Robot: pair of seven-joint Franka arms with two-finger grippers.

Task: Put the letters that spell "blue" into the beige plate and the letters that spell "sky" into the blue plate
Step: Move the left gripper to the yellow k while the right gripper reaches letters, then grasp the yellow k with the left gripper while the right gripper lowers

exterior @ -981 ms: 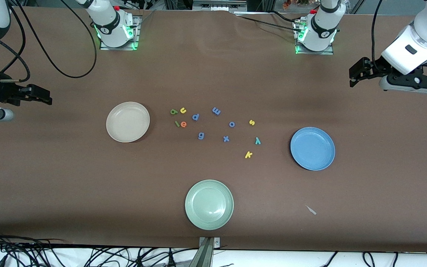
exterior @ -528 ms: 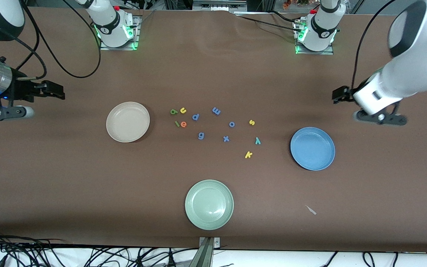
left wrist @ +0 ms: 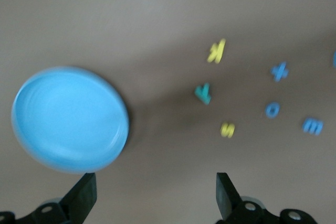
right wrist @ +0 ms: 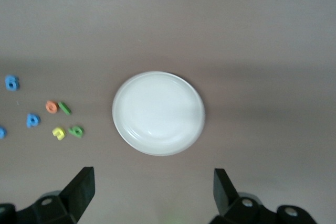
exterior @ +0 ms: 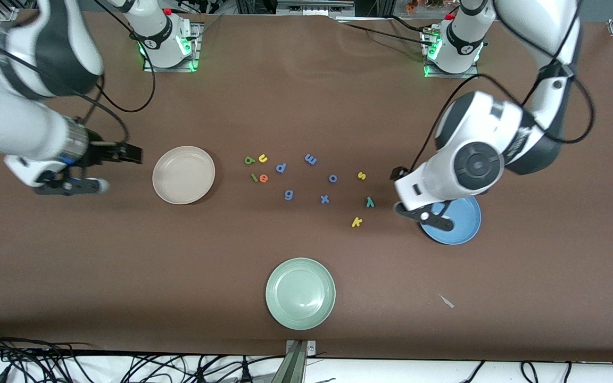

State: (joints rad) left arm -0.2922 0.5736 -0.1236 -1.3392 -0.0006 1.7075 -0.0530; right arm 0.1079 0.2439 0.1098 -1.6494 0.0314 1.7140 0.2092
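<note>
The beige plate (exterior: pixel 183 175) (right wrist: pixel 158 113) lies toward the right arm's end of the table. Beside it are the dark green b (exterior: pixel 249 159), yellow u (exterior: pixel 262 158), light green l (exterior: pixel 254 177) and orange e (exterior: pixel 263 178). The blue plate (exterior: pixel 458 226) (left wrist: pixel 70 119) is partly under the left arm. Yellow s (exterior: pixel 361 175), teal y (exterior: pixel 370 201) and yellow k (exterior: pixel 357 222) lie beside it. My left gripper (exterior: pixel 398 174) (left wrist: pixel 155 198) hangs open and empty over bare table between the blue plate and these letters. My right gripper (exterior: pixel 128 153) (right wrist: pixel 152 192) is open and empty over the table beside the beige plate.
All-blue letters p (exterior: pixel 281 168), m (exterior: pixel 311 158), o (exterior: pixel 333 178), g (exterior: pixel 288 195) and x (exterior: pixel 324 199) lie between the two letter groups. A pale green plate (exterior: pixel 300 293) sits nearest the front camera. A small scrap (exterior: pixel 447 301) lies toward the left arm's end.
Both arms have swung in from the table's ends. The left gripper now hangs by the blue plate, the right gripper by the beige plate. No letter has moved.
</note>
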